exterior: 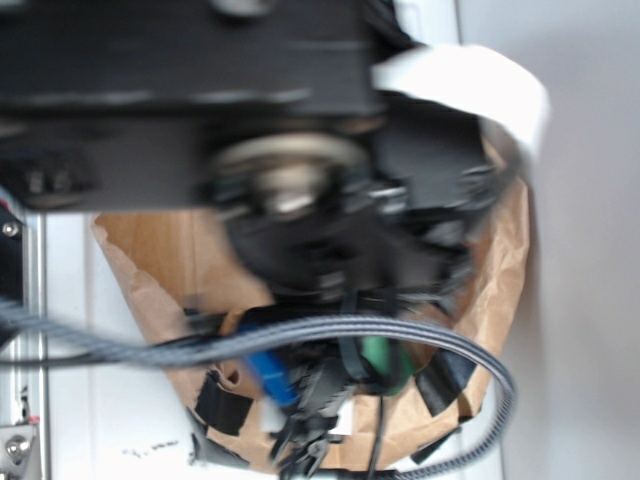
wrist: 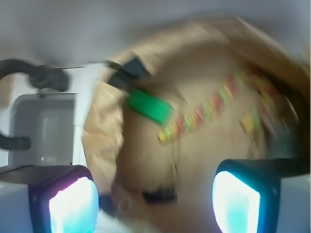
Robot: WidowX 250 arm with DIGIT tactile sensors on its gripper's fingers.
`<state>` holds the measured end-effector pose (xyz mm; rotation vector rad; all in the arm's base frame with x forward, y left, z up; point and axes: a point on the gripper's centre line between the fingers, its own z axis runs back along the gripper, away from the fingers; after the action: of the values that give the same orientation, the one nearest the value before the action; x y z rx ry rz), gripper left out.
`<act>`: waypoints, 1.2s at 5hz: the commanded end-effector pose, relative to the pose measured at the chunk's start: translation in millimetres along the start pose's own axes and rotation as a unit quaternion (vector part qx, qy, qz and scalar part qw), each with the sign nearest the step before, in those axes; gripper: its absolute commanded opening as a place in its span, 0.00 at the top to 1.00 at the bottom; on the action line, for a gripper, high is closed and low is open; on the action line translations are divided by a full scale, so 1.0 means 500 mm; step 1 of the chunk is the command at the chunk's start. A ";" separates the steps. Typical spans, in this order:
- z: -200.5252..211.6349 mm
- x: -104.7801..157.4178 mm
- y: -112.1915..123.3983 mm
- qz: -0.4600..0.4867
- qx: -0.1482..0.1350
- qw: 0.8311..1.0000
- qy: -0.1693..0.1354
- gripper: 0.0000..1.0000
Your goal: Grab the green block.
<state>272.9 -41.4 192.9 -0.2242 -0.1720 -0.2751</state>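
Green block (wrist: 149, 106) near the paper's (wrist: 204, 160) left edge, seemingly clear of the spread, empty claw (wrist: 154, 204).

Green block (wrist: 149, 107): small, flat, rectangular, lying tilted on brown paper (wrist: 204, 160), one end just beside rope toy (wrist: 214, 109); view blurred.

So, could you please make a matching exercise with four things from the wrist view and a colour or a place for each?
Things:
1. green block
2. rope toy
3. brown paper
4. gripper fingertips

Descriptions:
A. red, yellow and light green
B. lit cyan, at the bottom corners
C. solid green, left of the rope toy's end
D. lies under both objects

Pairs: 1-C, 2-A, 3-D, 4-B
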 end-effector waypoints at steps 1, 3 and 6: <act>-0.011 0.039 0.046 -0.205 -0.044 0.977 -0.043 0.00; -0.107 0.038 0.076 -0.328 0.005 0.945 -0.017 0.00; -0.177 0.030 0.036 -0.426 -0.005 0.904 0.039 0.00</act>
<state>297.8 -38.3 89.7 -0.1698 -0.1260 -1.1123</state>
